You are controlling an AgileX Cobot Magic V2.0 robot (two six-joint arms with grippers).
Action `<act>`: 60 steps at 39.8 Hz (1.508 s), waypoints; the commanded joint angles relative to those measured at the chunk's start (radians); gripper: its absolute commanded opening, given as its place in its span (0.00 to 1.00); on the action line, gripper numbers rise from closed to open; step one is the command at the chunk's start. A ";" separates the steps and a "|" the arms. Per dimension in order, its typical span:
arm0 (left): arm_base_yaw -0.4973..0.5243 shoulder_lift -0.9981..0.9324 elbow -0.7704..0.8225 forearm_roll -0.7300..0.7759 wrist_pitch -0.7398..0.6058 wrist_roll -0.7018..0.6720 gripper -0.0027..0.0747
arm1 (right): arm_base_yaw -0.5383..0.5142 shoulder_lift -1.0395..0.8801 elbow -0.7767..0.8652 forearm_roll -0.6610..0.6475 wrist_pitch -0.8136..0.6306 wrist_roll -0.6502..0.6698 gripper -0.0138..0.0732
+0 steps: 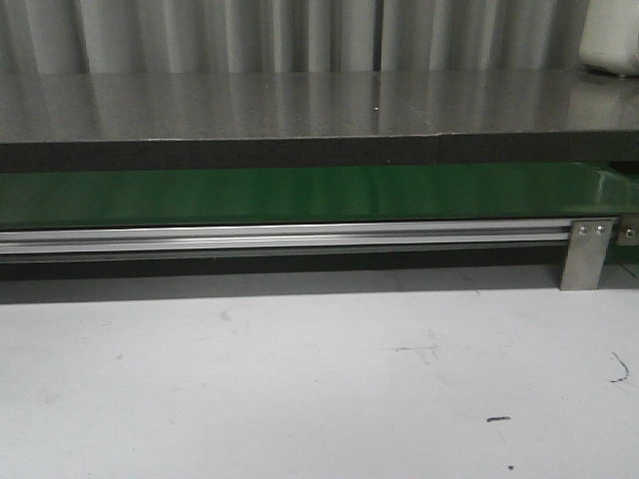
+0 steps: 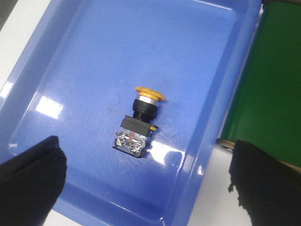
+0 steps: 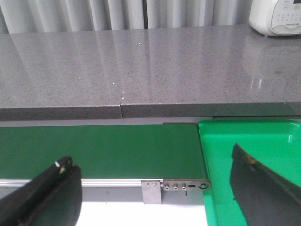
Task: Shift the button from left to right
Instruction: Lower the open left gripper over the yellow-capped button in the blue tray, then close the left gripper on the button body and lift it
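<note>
The button (image 2: 138, 122), with a yellow-orange cap and a black blocky body, lies on its side in a blue tray (image 2: 207, 70), seen only in the left wrist view. My left gripper (image 2: 150, 181) hangs open above the tray, its black fingers (image 2: 30, 176) wide apart and empty, the button a little beyond the gap. My right gripper (image 3: 153, 188) is open and empty above the end of the green belt (image 3: 103, 148), next to a green tray (image 3: 225, 146). Neither gripper nor the button shows in the front view.
The green belt (image 1: 300, 195) runs across the front view on an aluminium rail (image 1: 280, 238) with a metal bracket (image 1: 587, 251). A grey counter (image 1: 300, 100) lies behind it. A white appliance (image 3: 275, 16) stands at its far right. The belt's edge (image 2: 273, 84) borders the blue tray.
</note>
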 commanded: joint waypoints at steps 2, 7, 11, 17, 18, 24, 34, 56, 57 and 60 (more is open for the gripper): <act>0.004 0.030 -0.047 0.078 -0.039 -0.001 0.90 | 0.001 0.016 -0.037 -0.006 -0.088 -0.008 0.91; 0.004 0.103 -0.090 0.114 -0.005 -0.001 0.90 | 0.001 0.016 -0.037 -0.006 -0.088 -0.008 0.91; 0.005 0.166 -0.153 0.114 0.056 0.003 0.90 | 0.001 0.016 -0.037 -0.006 -0.088 -0.008 0.91; 0.017 0.260 -0.248 0.107 0.172 0.035 0.90 | 0.001 0.016 -0.037 -0.006 -0.088 -0.008 0.91; 0.020 0.272 -0.258 0.105 0.183 0.035 0.90 | 0.001 0.016 -0.037 -0.006 -0.088 -0.008 0.91; 0.046 0.314 -0.295 0.102 0.199 0.070 0.90 | 0.001 0.016 -0.037 -0.006 -0.088 -0.008 0.91; 0.055 0.375 -0.303 -0.016 0.183 0.160 0.90 | 0.001 0.016 -0.037 -0.006 -0.088 -0.008 0.91; 0.055 0.454 -0.311 0.016 0.111 0.172 0.90 | 0.001 0.016 -0.037 -0.006 -0.088 -0.008 0.91; 0.055 0.460 -0.311 0.016 0.111 0.172 0.90 | 0.001 0.016 -0.037 -0.006 -0.088 -0.008 0.91; 0.055 0.476 -0.311 0.016 0.113 0.172 0.90 | 0.001 0.016 -0.037 -0.006 -0.088 -0.008 0.91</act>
